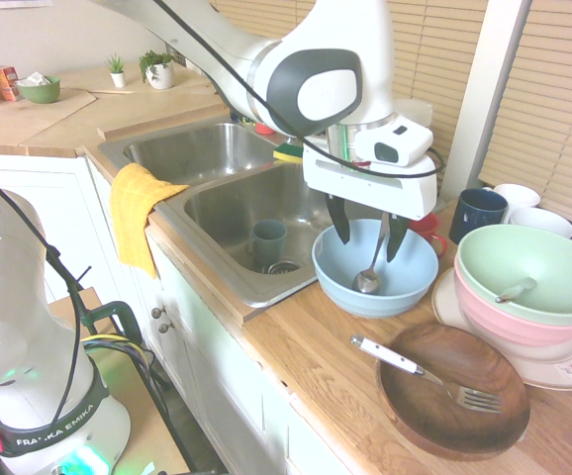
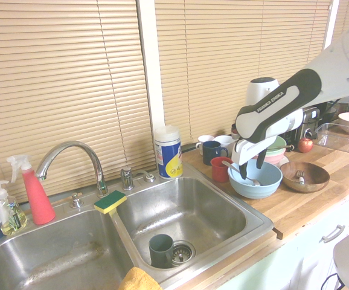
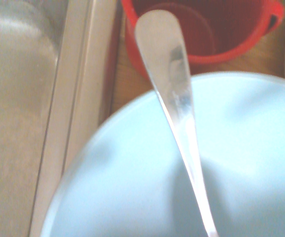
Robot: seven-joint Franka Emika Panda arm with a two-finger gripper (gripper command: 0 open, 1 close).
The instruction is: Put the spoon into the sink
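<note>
**Wrist view over the spoon: gripper poised to grasp**

First exterior view shows the gripper (image 1: 367,236) hanging almost straight down over the blue bowl (image 1: 410,282), jaws spread wide and holding nothing. The spoon (image 1: 372,268) lies in that bowl, head at the bottom, handle leaning up toward 12 o'clock between the two fingers (image 1: 338,220). In the wrist view the handle (image 3: 174,94) crosses the bowl's rim with a red mug (image 3: 241,42) beyond it.

The step in hand looks like the approach to the grasp; nothing is lifted yet. The next move probably calls for a short descent so the fingers bracket the slim handle, then a firm close, since thin polished metal may slip or pivot. After that the spoon must be raised clear of the rim and carried toward 9 o'clock to the sink (image 1: 229,247), whose near basin lies just beside the bowl.

A wooden surface (image 1: 316,356) carries stacked green and pink bowls (image 1: 528,287) at 3 o'clock of the blue one and a dark wooden plate (image 1: 434,401) with a fork (image 1: 415,369) at 5 o'clock. A yellow cloth (image 1: 136,213) drapes the sink's edge. Slatted blinds (image 2: 66,78) cover the kitchen windows
</note>
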